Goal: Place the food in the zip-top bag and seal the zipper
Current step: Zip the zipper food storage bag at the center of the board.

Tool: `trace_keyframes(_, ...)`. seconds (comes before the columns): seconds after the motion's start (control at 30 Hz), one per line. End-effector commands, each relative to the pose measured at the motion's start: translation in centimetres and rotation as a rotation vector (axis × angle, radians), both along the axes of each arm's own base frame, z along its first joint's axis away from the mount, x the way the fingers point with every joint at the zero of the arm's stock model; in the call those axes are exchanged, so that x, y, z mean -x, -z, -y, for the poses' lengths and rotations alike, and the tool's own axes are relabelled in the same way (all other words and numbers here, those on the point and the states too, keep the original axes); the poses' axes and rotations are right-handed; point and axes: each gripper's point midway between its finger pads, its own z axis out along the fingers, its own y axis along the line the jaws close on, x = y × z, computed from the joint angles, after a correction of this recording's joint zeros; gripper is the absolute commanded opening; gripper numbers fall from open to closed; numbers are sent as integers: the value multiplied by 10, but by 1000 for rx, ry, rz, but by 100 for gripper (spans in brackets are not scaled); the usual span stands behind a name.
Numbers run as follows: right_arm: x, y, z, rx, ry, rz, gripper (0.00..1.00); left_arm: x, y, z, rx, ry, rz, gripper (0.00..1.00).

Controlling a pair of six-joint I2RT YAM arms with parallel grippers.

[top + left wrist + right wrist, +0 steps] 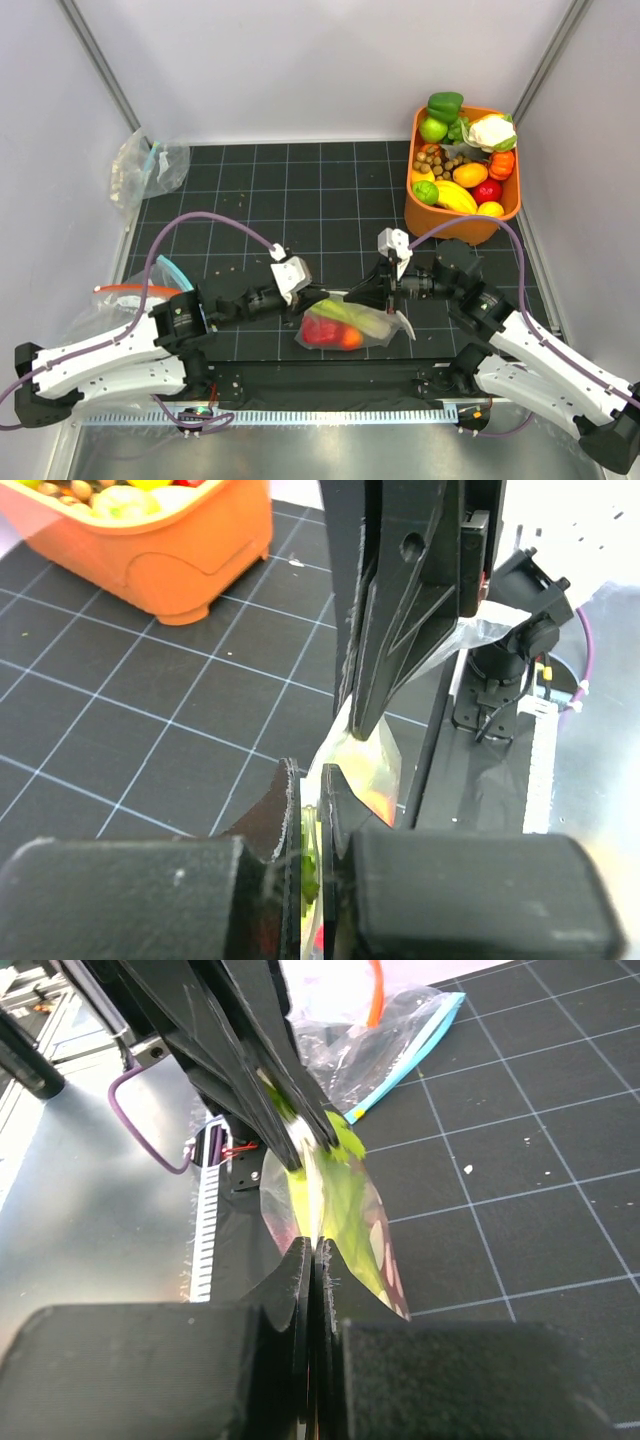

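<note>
**Both grippers pinch the filled bag**

At far left lie 2 spare bags, one with a teal strip point(150, 165) and one with a red-orange strip point(120, 293). The left gripper point(324, 297) has its fingers pressed together on the top edge of the zip-top bag point(372, 325), which hangs above the table between the arms. Inside it are the celery stalk point(350, 313) and the red toy vegetables point(319, 331) (seen through the clear film). The right gripper point(351, 297) clamps the same edge just beside the left one, fingers closed on the plastic. At far right stands an orange bin point(428, 215) of toy produce.
</note>
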Motion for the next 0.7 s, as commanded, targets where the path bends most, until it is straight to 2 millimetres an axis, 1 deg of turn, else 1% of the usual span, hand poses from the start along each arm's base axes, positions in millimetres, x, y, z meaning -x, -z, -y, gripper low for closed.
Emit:
trace_keyframes(0.0,-6,-34,2,-71,43,86,1,-12,-12,-19,64,-109,16,0)
trace_keyframes(0.03,-7,-35,3,-74,52,91,1,-11,-16,-24,90,-119,15,0)
trace_keyframes(0.07,-8,-29,5,-55,66,74,1,-12,-15,-27,96,-129,13,0)
trace_keyframes(0.1,-13,-30,6,-56,104,78,1,-12,-12,-29,95,-139,9,0)
trace_keyframes(0.17,-22,-26,10,-46,163,75,1,-14,-15,-35,117,-164,10,0)
trace_keyframes(0.2,-31,-27,15,-47,227,86,1,-14,-13,-37,116,-172,7,0)
trace_keyframes(0.27,-38,-26,20,-43,277,84,1,-17,-15,-40,125,-194,8,0)
trace_keyframes(0.3,-45,-27,25,-48,329,91,1,-18,-13,-41,121,-203,6,0)
trace_keyframes(0.37,-51,-26,31,-50,378,90,1,-21,-13,-44,124,-225,5,0)
trace_keyframes(0.4,-57,-27,36,-51,424,95,1,-22,-13,-46,124,-237,3,0)
trace_keyframes(0.5,-60,-34,48,-80,492,117,1,-26,-13,-53,135,-277,5,0)
trace_keyframes(0.53,-62,-31,50,-78,509,114,1,-27,-13,-54,139,-285,5,0)
trace_keyframes(0.6,-65,-33,54,-82,536,117,1,-30,-14,-58,147,-311,6,0)
trace_keyframes(0.67,-65,-32,54,-78,536,116,1,-32,-12,-60,146,-327,6,0)
